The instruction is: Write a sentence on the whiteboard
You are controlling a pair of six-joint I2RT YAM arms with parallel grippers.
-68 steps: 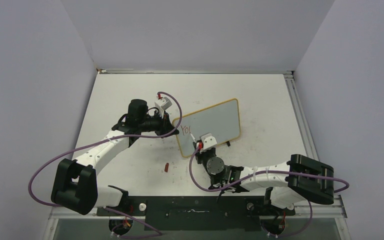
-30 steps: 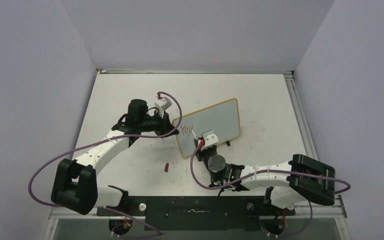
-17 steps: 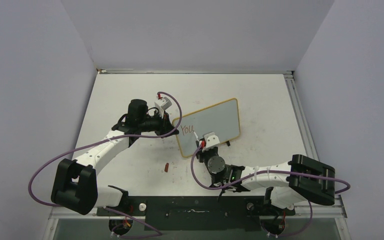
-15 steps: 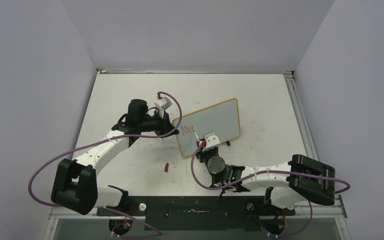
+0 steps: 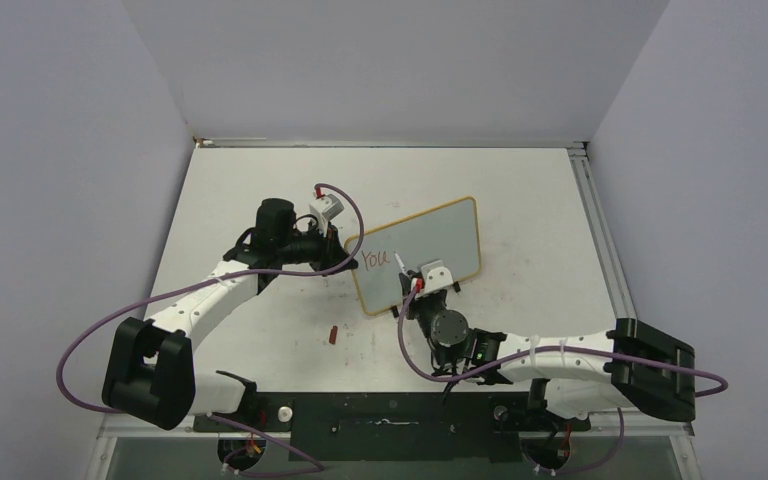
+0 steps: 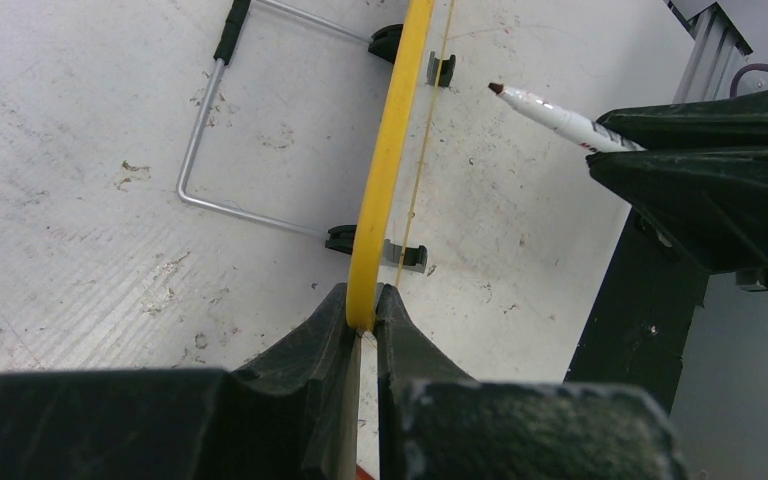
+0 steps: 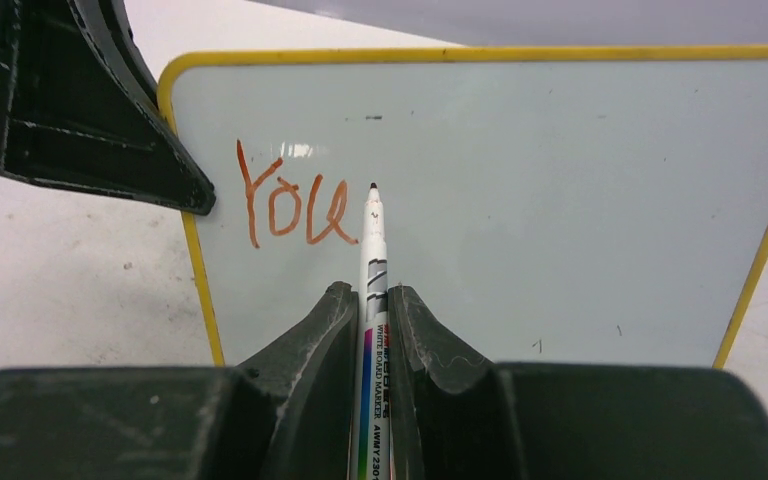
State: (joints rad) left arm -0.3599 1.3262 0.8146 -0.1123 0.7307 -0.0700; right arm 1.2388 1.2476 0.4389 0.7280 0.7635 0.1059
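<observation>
The whiteboard (image 5: 430, 245) stands tilted on its wire stand in mid-table, yellow rim around a pale grey face (image 7: 560, 200). The sentence so reads "You" in red at its upper left (image 7: 290, 205), also seen from above (image 5: 376, 259). My left gripper (image 5: 350, 262) is shut on the board's left yellow rim (image 6: 378, 200), pinched between both fingers. My right gripper (image 5: 415, 290) is shut on a white marker pen (image 7: 372, 260), its tip (image 7: 373, 187) just right of the "u", at or close over the face. The pen also shows in the left wrist view (image 6: 550, 115).
A small red pen cap (image 5: 331, 334) lies on the tabletop near the front, left of my right arm. The board's wire stand (image 6: 230, 130) rests on the scuffed table behind it. Grey walls enclose the table; a metal rail (image 5: 600, 230) runs along the right edge.
My right arm has shifted right along the board, carrying the pen tip from the "You" letters to just past the "u". The left gripper and the board have not moved.
</observation>
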